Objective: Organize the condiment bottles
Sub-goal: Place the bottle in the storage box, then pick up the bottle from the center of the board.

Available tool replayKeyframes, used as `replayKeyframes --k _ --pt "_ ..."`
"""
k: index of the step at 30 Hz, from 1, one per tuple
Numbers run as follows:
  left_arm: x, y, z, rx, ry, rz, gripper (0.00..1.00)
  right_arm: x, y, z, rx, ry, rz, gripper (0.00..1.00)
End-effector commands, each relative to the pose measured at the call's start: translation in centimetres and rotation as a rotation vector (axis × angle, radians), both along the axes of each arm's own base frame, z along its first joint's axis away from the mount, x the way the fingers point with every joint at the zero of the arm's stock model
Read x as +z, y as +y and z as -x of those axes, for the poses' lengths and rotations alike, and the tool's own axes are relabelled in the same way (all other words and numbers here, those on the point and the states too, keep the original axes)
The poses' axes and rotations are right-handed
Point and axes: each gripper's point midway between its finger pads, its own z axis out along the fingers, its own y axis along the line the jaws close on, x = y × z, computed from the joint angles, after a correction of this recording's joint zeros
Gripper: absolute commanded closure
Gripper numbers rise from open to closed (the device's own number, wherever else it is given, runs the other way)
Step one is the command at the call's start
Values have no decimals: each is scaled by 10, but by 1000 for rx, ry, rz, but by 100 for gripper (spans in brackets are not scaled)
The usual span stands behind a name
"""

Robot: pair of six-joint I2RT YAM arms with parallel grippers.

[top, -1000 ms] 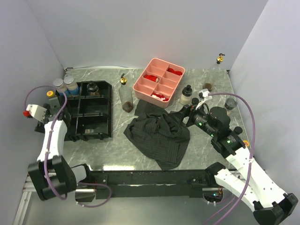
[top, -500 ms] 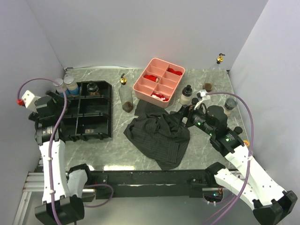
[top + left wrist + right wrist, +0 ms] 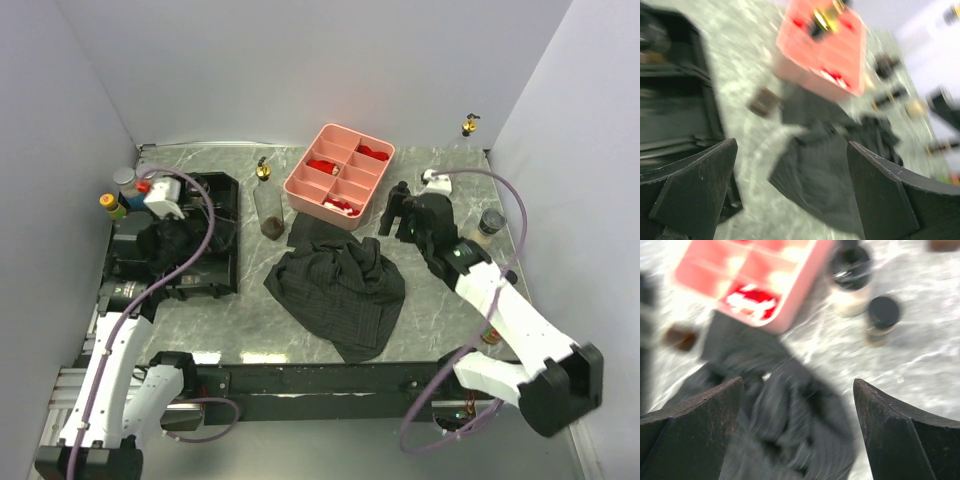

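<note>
Right wrist view: right tool (image 3: 797,385) apart, empty, facing dark cloth (image 3: 780,405); left tool (image 3: 790,145) apart, empty too. You're likely at reach stage; next, centre on black-capped bottle (image 3: 850,272).

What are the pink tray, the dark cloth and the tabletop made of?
Pink tray: probably moulded plastic, smooth and slightly glossy, with uniform colour and rounded corners.
Dark cloth: woven fabric, matte, with fine stripes and soft crumpled folds.
Tabletop: grey marble look with white veins, and sheen near the front edge. Real stone or printed laminate, cannot tell.
</note>
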Motion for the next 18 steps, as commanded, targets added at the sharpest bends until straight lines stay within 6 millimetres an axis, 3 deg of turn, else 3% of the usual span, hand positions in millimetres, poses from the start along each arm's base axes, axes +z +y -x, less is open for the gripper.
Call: replayKeyframes --k 1,6,10,14,18 --pt "-14 -26 8 -131 -17 -46 3 5 -38 -40 -171 -6 121 4" --pt "-18 -29 16 -151 -42 -40 3 -23 -67 -65 -250 71 197 7" --pt "-22 -14 14 -54 -25 -72 4 -53 -69 -86 -221 163 216 8" --pt "-14 5 14 55 -55 -95 4 -61 -74 -101 -228 200 235 10" --pt "-3 10 20 85 -98 -94 3 -69 -82 -111 -242 216 241 15"
